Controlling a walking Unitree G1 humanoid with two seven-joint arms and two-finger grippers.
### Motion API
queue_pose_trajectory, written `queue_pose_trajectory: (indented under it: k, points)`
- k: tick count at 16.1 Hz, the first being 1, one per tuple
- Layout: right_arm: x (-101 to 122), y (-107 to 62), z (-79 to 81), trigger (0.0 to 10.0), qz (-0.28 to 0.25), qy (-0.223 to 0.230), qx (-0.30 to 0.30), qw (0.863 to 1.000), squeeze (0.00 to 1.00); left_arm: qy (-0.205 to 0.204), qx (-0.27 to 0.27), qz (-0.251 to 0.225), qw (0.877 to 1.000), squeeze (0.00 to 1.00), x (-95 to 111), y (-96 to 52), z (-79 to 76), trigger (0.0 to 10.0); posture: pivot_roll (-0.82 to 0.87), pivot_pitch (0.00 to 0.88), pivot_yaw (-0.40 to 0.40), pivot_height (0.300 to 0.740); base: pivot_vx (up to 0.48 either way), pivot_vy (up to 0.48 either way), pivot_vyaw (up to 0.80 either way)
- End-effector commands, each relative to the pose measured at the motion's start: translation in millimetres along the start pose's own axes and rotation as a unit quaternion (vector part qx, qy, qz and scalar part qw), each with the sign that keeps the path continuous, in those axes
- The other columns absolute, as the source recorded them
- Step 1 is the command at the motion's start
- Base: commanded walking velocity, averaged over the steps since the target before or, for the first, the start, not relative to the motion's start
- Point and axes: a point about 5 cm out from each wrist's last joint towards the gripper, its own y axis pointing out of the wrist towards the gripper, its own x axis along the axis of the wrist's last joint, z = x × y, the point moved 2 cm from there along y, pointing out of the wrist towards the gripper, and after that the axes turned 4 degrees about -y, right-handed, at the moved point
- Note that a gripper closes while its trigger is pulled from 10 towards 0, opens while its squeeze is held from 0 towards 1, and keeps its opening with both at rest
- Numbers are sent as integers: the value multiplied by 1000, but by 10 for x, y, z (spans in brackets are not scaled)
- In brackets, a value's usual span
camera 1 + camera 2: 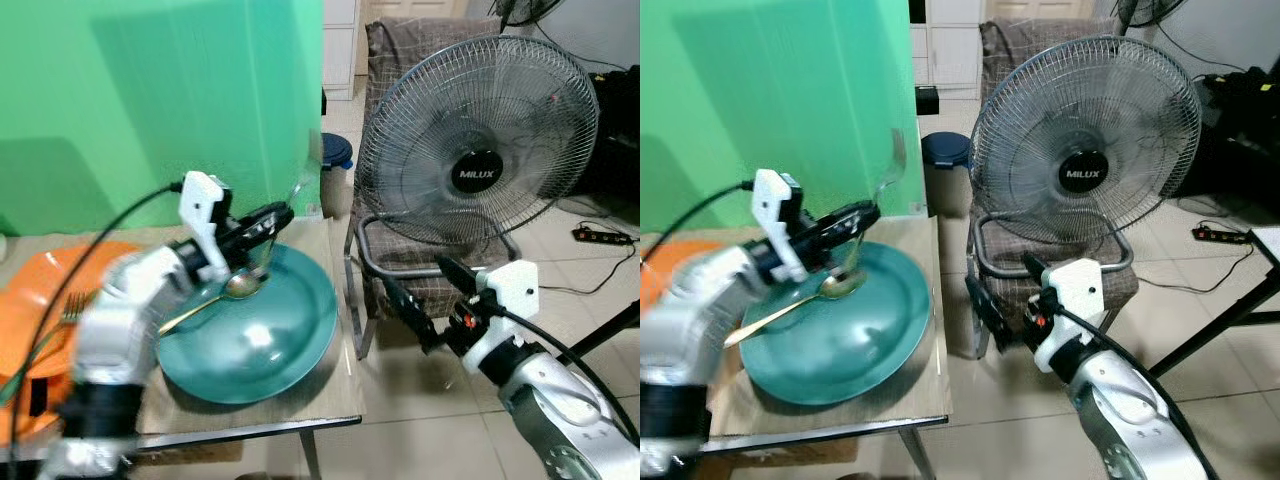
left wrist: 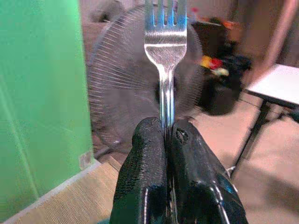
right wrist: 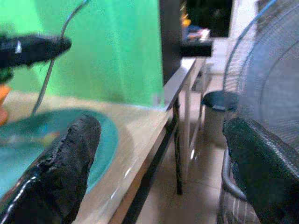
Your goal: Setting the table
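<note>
Gripping a fork (image 2: 164, 46) by its handle, the left pincer (image 1: 262, 228) hovers above a teal plate (image 1: 285, 335) lying near the worktop's (image 1: 335, 395) right edge, tines raised toward the green wall (image 1: 150, 100). A spoon (image 1: 225, 292) rests in the plate, and something orange (image 1: 40, 290) sits toward the left edge. Off the worktop's right side, the right pincer (image 1: 415, 290) hangs with fingers apart over the tiled floor (image 1: 420, 440), before a standing fan (image 1: 478, 140) and a chair (image 1: 395, 250).
</note>
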Motion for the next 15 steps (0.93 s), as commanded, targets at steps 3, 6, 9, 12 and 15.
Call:
queue_pose_trajectory:
  k: [3, 6, 9, 12, 15]
  points:
    - [119, 8, -221, 10000, -36, -3, -61, 997, 0, 12, 53, -29, 998, 0, 100, 56, -58, 0, -163, 0, 59, 740, 0, 0, 0]
    - [134, -121, -297, 10000, -30, -7, -139, 990, 0, 31, 174, -13, 984, 0, 48, -92, -26, 10000, -166, 0, 11, 740, 0, 0, 0]
    - [58, -224, -294, 10000, 3, -11, -176, 984, 0, 57, 214, 16, 975, 0, -97, -210, -115, 10000, -153, 0, 0, 740, 0, 0, 0]
    - [95, -247, -318, 10000, -3, -3, -205, 979, 0, 58, 209, 35, 976, 0, -148, -216, -265, 10000, -133, 0, -3, 740, 0, 0, 0]
    - [78, -190, -324, 10000, -10, 9, -206, 978, 0, 54, 215, 42, 974, 0, -222, -197, -266, 10000, -161, 0, 24, 740, 0, 0, 0]
